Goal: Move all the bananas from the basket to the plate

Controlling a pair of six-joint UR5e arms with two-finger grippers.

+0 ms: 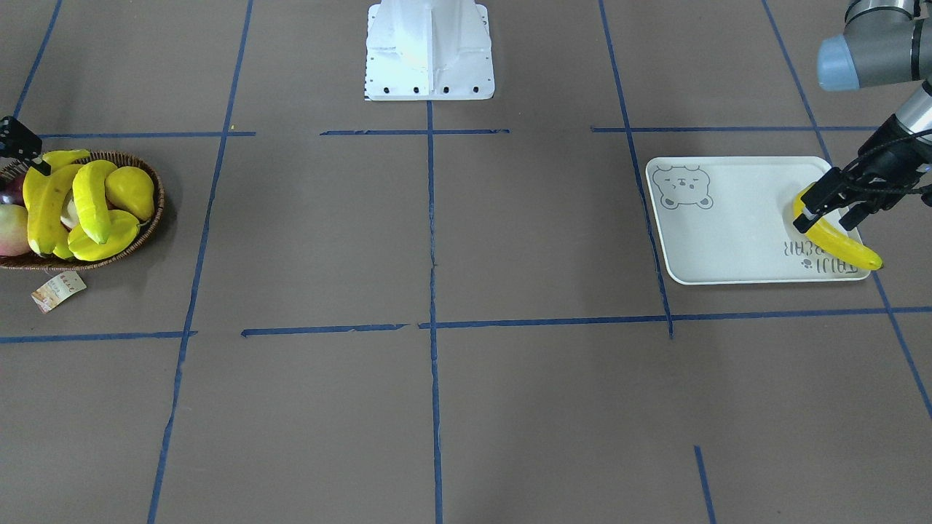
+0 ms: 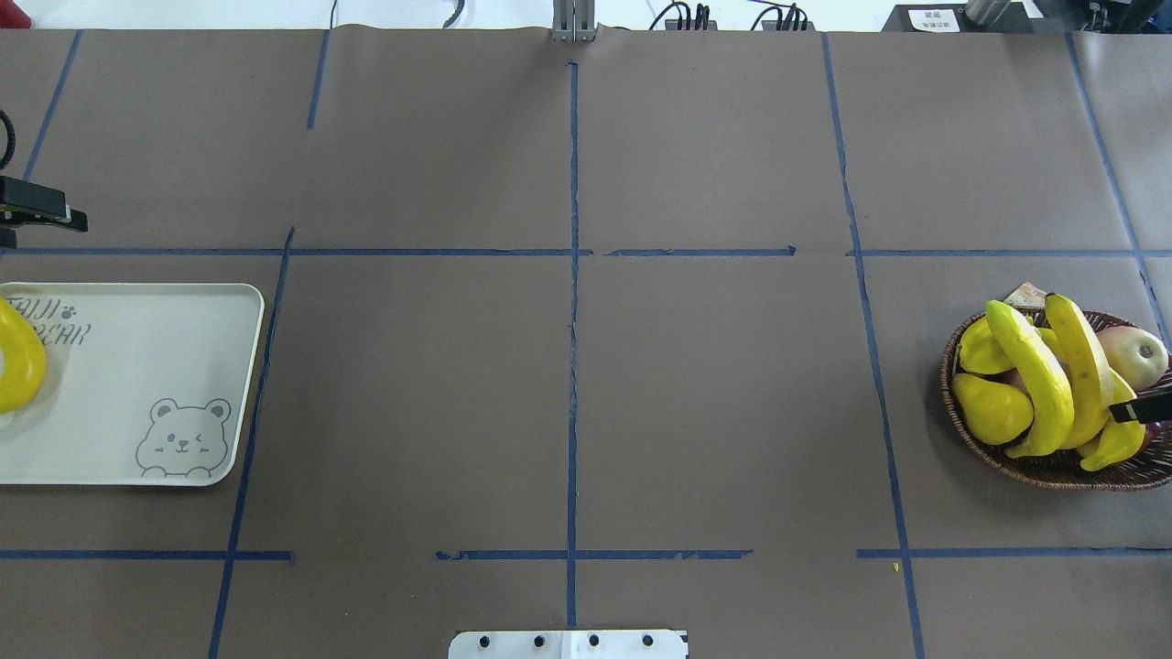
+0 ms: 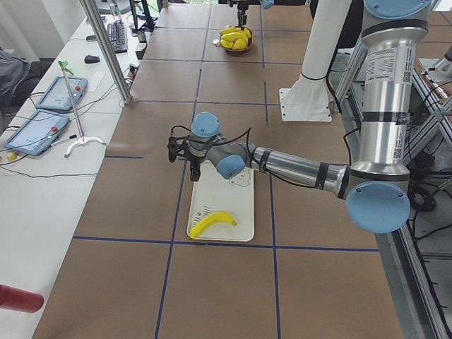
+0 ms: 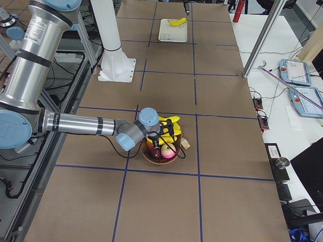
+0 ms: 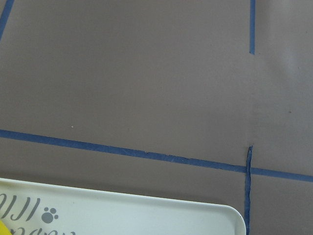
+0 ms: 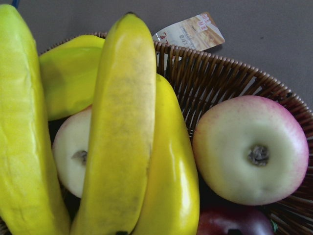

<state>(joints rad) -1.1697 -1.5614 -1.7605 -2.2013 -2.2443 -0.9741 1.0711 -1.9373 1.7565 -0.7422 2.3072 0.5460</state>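
Where blue tape [image 1: 431,218] grids brown-papered table [image 1: 524,240], white desk [image 3: 35,183] alongside, L gripper [image 1: 824,217] spread over plate [image 1: 735,218]; R gripper [image 1: 20,145]: open.

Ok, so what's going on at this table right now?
The job is moving toy bananas from a wicker basket to a bear-print plate. One banana lies on the plate, and the left gripper hangs open close by, not holding it. Three bananas are in the basket among other fruit. The right gripper is low over them, and it is open.
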